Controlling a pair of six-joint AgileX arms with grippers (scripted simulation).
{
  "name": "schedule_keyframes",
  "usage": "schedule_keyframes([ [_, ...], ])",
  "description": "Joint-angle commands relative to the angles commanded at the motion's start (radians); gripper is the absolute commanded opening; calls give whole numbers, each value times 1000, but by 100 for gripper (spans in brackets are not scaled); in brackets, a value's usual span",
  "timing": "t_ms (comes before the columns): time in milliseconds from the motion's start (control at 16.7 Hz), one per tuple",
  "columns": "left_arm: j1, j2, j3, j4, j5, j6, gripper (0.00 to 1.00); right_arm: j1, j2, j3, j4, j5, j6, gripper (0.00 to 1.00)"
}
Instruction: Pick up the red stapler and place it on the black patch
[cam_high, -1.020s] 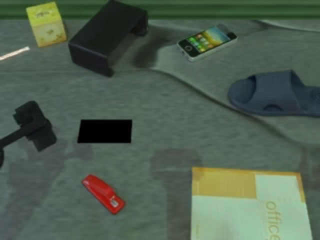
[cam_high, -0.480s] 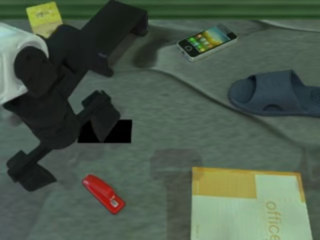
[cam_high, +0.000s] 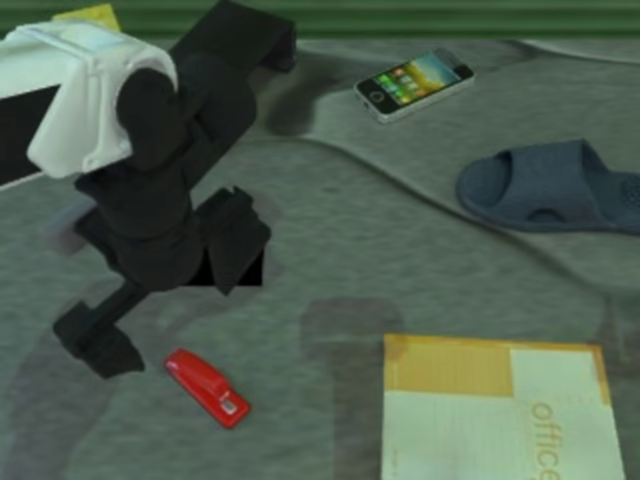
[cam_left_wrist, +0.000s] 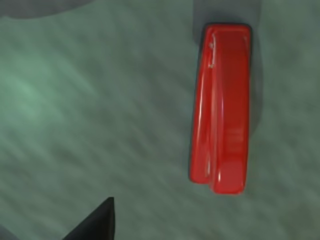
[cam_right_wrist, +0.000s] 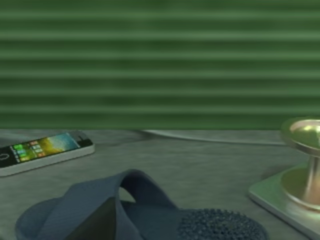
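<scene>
The red stapler (cam_high: 207, 387) lies flat on the grey cloth near the front left, and it fills the left wrist view as a glossy red bar (cam_left_wrist: 221, 107). My left gripper (cam_high: 165, 295) hangs open just behind it, with one finger to the stapler's left and the other over the black patch (cam_high: 253, 271). Only a sliver of that patch shows past the gripper. One dark fingertip (cam_left_wrist: 100, 222) shows in the left wrist view, apart from the stapler. My right arm is outside the top view; its wrist view looks across the slipper.
A bulky black box (cam_high: 235, 55) stands at the back left and a phone (cam_high: 414, 83) at the back middle. A blue slipper (cam_high: 550, 187) lies at the right and an office notepad (cam_high: 500, 410) at the front right. A brass stand (cam_right_wrist: 305, 165) shows in the right wrist view.
My left arm has swung in from the left edge, passed over the black patch and come down toward the stapler. The stapler has not moved.
</scene>
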Motion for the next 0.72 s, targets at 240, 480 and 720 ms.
schedule_keyframes([
  [240,4,3,-15,18,0,3,100,0,0,0,0,0,0,100],
  [480,4,58,-108,168,0,6,100,0,0,0,0,0,0,100],
  [720,4,128,-221,355,0,7,100,0,0,0,0,0,0,100],
])
